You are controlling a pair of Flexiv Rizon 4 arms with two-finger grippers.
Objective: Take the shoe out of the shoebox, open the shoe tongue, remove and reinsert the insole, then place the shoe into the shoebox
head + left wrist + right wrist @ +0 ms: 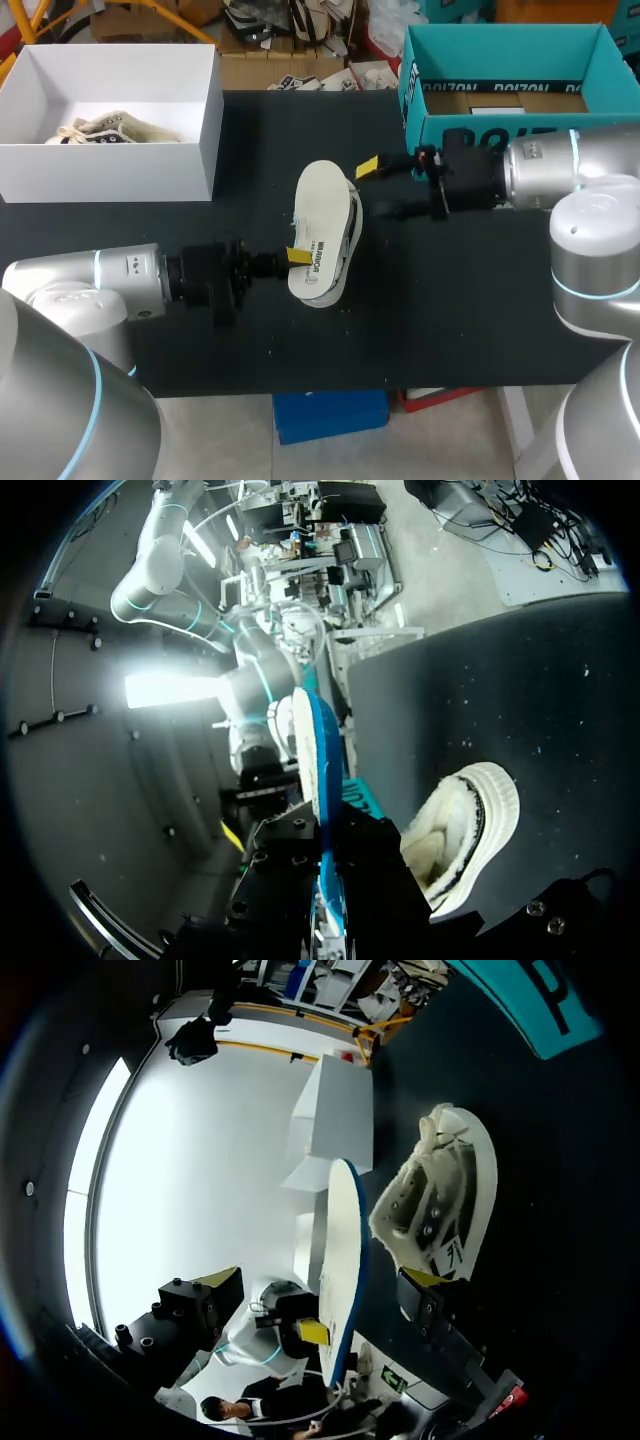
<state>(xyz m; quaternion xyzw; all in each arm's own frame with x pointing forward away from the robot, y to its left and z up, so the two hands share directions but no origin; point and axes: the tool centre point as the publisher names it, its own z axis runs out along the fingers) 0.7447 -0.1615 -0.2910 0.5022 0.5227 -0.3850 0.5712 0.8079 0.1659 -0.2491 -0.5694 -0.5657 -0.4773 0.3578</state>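
A white insole (322,225) with a blue underside hangs over the middle of the black table, and my left gripper (296,257) is shut on its near end. In the left wrist view the insole (318,780) runs edge-on out from between the black fingers of that gripper (328,885). The white shoe (343,262) stands upright on the table just under and beside the insole, seen also as shoe (465,835) and shoe (440,1200). My right gripper (376,190) stands open at the insole's far end without touching it. The insole (340,1260) shows between its spread fingers (222,1282).
The teal shoebox (505,105) stands open at the back right, behind my right arm. A white box (195,110) holding a pale shoe (110,130) sits at the back left. The table's front edge runs close below my left arm.
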